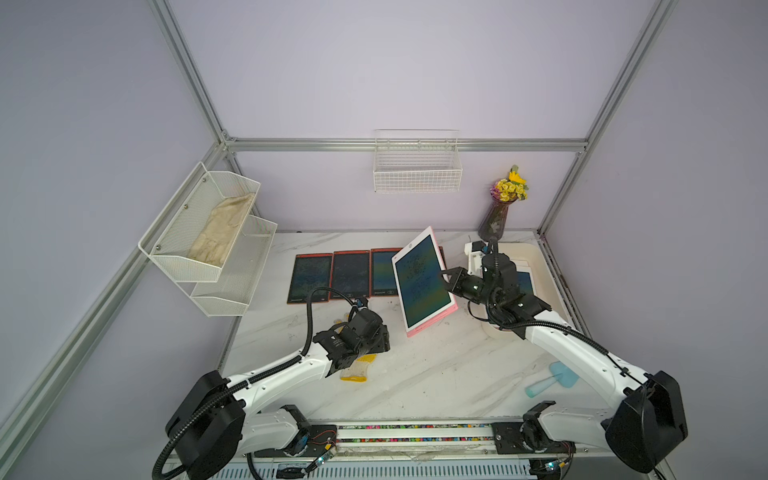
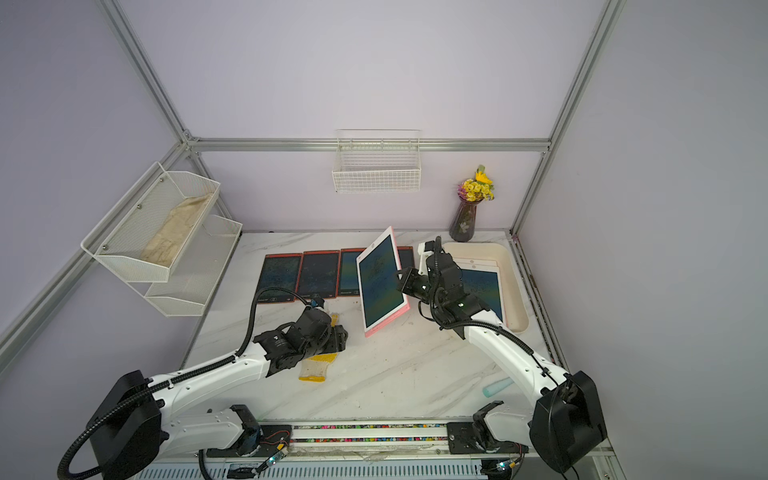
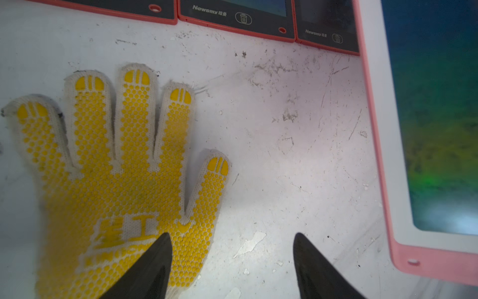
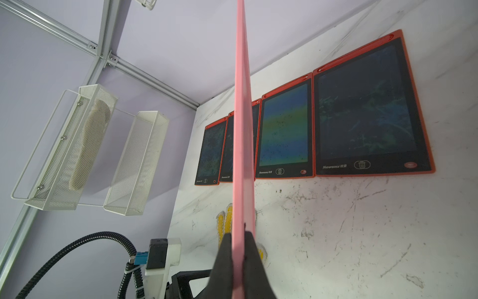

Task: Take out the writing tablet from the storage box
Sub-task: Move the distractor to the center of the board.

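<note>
- Lilac walls on every side, braced by aluminium frame rails. Down below is a white marble-look table, grey-veined, scuffed and scratched.
- Well out past the left jaws, a white mesh two-tier shelf hangs on the side wall, with a crumpled beige cloth slumped in its upper tier.
- Here's the left gripper: dark tapered fingers spread wide, nothing between them, low over the table.
- Under one of those fingers lies a knitted white glove, flat, its yellow rubber-dotted side up.
- Just beyond the left jaws, red-framed tablets lie flat in a row, edge to edge, with dark glossy screens.
- High on the back wall, far beyond both pairs of jaws, hangs a white wire basket with an open square grid.
- Now the writing tablet: a thin slab with a white face, pink back and blue-green screen. It is out of the box, tilted up on edge, between the two grippers.
- The right gripper has its jaws pinching that tablet's long pink edge, one pad on each face.
- Behind the right jaws sits the storage box, smooth cream plastic with rounded corners and low flared walls. A white-framed tablet lies flat inside.
- Beyond the box, against the back wall, stands a dark glass vase of yellow flowers.
</note>
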Controlling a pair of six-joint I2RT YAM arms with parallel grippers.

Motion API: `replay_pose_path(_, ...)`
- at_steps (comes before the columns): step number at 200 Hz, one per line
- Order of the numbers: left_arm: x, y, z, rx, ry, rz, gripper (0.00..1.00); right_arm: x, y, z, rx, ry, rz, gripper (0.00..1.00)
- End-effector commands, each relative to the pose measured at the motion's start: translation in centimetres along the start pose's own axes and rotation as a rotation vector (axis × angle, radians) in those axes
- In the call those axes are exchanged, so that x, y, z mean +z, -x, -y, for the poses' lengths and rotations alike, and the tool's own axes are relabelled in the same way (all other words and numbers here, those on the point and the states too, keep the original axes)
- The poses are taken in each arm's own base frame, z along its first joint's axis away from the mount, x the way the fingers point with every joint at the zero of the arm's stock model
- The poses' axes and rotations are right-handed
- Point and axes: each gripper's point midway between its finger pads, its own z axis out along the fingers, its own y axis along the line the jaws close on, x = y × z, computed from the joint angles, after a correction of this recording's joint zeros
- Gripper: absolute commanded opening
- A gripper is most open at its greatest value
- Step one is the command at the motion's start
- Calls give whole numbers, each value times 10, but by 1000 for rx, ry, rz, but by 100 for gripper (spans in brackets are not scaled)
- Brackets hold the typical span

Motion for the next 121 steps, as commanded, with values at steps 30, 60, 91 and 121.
replay_pose_path(30,19,-29,-30,-71,53,-84,73,-8,20,-27,-30,80,74,0)
replay_pose_path(60,26,-37,-47,-123,79,-121,74,-3,10,-22,-29,91,50,0)
replay_pose_path(91,31,-45,-75,-187,131,-153,74,5,-7,-24,-21,123,18,0)
replay_pose_path(121,29,-54,-103,-282,149,-161,74,13,-19,-26,-27,140,-9,0)
